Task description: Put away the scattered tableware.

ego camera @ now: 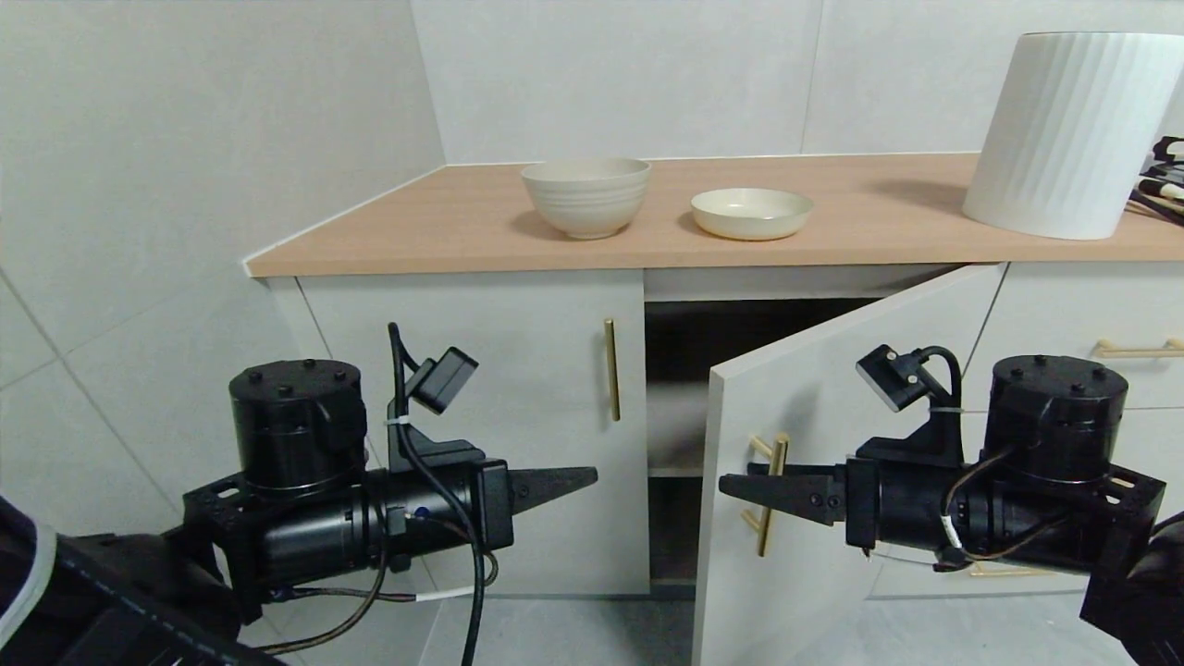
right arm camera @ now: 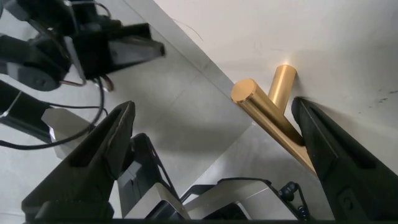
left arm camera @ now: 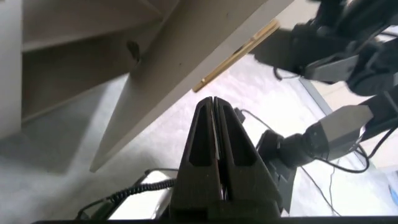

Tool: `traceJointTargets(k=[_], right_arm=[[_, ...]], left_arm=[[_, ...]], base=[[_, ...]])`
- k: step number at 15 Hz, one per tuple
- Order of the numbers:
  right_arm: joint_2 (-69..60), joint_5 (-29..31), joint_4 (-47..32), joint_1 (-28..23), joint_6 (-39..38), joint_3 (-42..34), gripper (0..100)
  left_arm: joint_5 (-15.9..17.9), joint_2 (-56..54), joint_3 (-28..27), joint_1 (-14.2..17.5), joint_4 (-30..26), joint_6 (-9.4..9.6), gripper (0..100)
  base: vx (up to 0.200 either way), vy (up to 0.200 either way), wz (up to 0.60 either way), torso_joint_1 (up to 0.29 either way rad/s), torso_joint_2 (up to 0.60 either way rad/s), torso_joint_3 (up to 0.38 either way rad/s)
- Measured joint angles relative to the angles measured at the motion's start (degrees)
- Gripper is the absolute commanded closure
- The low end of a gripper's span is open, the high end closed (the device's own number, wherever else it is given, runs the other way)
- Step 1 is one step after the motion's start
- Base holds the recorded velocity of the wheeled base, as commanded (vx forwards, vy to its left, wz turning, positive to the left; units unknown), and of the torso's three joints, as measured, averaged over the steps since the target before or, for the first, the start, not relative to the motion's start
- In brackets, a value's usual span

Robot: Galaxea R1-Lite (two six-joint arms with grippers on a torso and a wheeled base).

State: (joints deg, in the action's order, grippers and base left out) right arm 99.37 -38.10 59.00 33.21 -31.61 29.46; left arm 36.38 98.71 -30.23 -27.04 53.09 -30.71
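Observation:
A beige ribbed bowl (ego camera: 585,196) and a shallow cream dish (ego camera: 752,213) stand side by side on the wooden counter (ego camera: 416,222). Below them the right cabinet door (ego camera: 814,435) hangs ajar, showing a dark shelf space. My right gripper (ego camera: 726,486) is level with that door's brass handle (ego camera: 772,490). In the right wrist view it is open (right arm camera: 213,106), the handle (right arm camera: 273,112) lying between its fingers, close to one of them. My left gripper (ego camera: 592,476) is shut and empty in front of the closed left door (ego camera: 481,407); its joined tips (left arm camera: 212,99) point toward the open door.
A tall white ribbed cylinder (ego camera: 1073,129) stands at the counter's right end, with dark utensils (ego camera: 1161,180) beside it. The left door has a vertical brass handle (ego camera: 610,370). A drawer pull (ego camera: 1138,349) sits at the right. A tiled wall closes the left side.

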Motion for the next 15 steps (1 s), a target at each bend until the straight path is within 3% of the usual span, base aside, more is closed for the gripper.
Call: traceJointTargets(k=[4, 8, 10, 13, 15], right_arm=[[0.00, -0.16, -0.07, 0.11, 0.06, -0.11, 0], [0.00, -0.20, 0.01, 0.22, 0.13, -0.48, 0], [-0.06, -0.02, 0.06, 0.33, 0.35, -0.78, 0], [-0.09, 0.52, -0.02, 0.37, 2.79, -1.11, 0], [0.00, 2.27, -0.02, 0.44, 5.62, -1.50, 0]], left_arm=[[-1.10, 4.00, -2.06, -0.63, 3.62, 1.78, 100], [-2.30, 11.90, -9.75, -0.72, 6.81, 2.28, 100], [-2.36, 16.51, -12.82, -2.06, 8.77, 3.58, 100], [-3.58, 23.76, -15.06, -4.96, 18.13, 6.41, 100], [-4.57, 27.72, -15.79, -7.41, 23.91, 6.99, 100]], base=[[0.000, 0.000, 0.00, 0.000, 0.00, 0.000], [0.000, 0.000, 0.00, 0.000, 0.00, 0.000], [0.000, 0.000, 0.00, 0.000, 0.00, 0.000], [0.000, 0.000, 0.00, 0.000, 0.00, 0.000], [0.000, 0.000, 0.00, 0.000, 0.00, 0.000]])
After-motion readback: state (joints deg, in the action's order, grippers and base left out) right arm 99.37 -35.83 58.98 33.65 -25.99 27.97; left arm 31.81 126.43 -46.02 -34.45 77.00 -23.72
